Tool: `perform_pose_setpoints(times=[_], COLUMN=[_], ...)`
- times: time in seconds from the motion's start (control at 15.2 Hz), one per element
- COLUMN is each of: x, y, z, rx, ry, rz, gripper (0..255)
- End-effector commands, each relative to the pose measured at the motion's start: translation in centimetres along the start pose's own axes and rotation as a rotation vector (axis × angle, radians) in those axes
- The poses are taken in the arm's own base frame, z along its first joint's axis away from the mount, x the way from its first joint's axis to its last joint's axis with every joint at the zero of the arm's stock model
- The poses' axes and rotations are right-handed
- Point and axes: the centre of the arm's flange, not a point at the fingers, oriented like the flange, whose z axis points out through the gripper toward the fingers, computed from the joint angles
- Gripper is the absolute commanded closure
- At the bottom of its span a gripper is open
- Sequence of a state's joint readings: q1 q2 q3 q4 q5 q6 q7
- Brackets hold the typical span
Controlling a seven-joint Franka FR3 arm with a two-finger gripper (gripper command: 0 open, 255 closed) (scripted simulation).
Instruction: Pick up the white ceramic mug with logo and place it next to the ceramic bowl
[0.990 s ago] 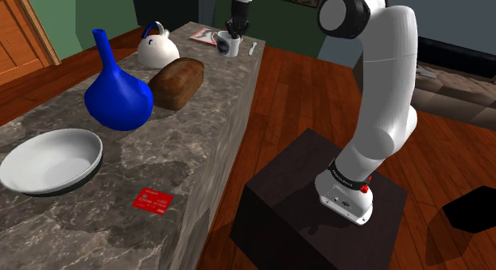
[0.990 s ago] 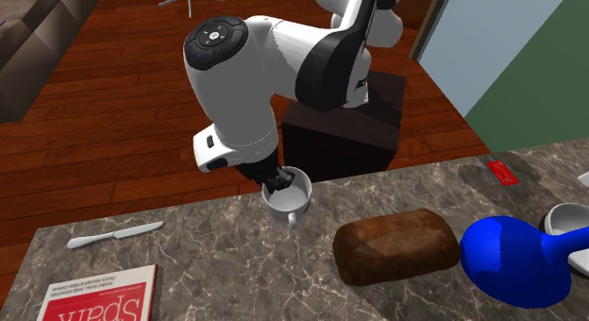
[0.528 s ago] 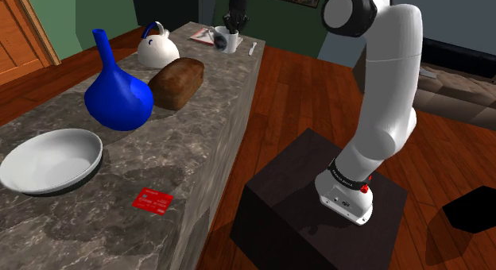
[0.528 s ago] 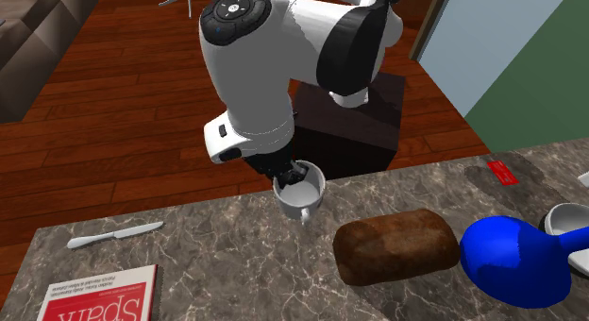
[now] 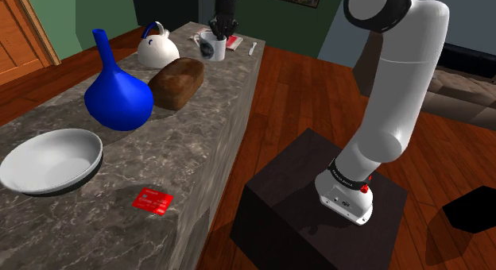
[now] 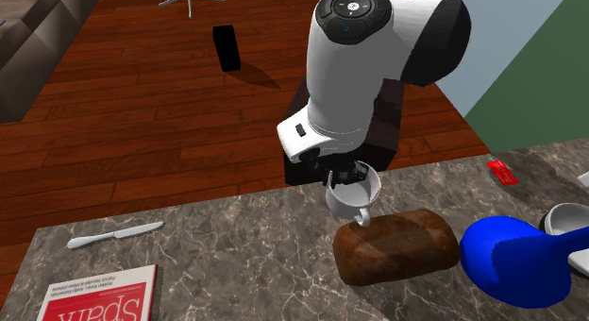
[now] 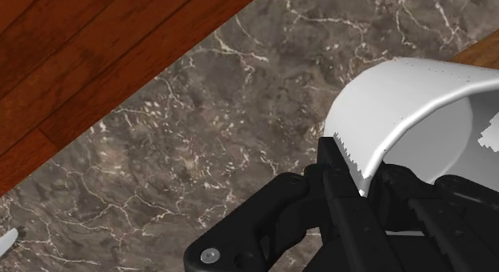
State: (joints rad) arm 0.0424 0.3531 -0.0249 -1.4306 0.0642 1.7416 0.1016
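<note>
The tool [image 6: 347, 176], clamped on the rim of the white mug [image 6: 357, 194], has carried it above the tabletop [image 6: 236, 253] to just beside the loaf [image 6: 395, 245]. The bowl [image 5: 49, 160] lies well beyond the loaf, so most of the carry remains.

A red-brown plank floor [image 5: 294, 94] is laid throughout. A long counter [image 5: 187, 137] is topped with dark veined stone. Green walls [image 5: 65, 10] and a wooden door [image 5: 20, 30] are located behind it. A sofa [image 6: 26, 45] is positioned beyond.
</note>
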Motion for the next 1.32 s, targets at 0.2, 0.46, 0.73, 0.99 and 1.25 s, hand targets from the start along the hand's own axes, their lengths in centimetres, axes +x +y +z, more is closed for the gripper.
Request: perform_pose_setpoints(times=[0.2, 0.46, 0.73, 0.99, 1.25], x=[-2.5, -4.6, -6.7, -8.7, -10.8], y=[-5.9, -10.7, -15.6, -20.4, -25.2], z=[0.5, 0.8, 1.2, 1.5, 1.8], rx=[0.0, 0.0, 0.0, 0.0, 0.0], ry=[0.0, 0.0, 0.0, 0.0, 0.0], rz=[0.001, 0.001, 0.001, 0.001, 0.001], gripper=[255, 255, 255, 255, 255])
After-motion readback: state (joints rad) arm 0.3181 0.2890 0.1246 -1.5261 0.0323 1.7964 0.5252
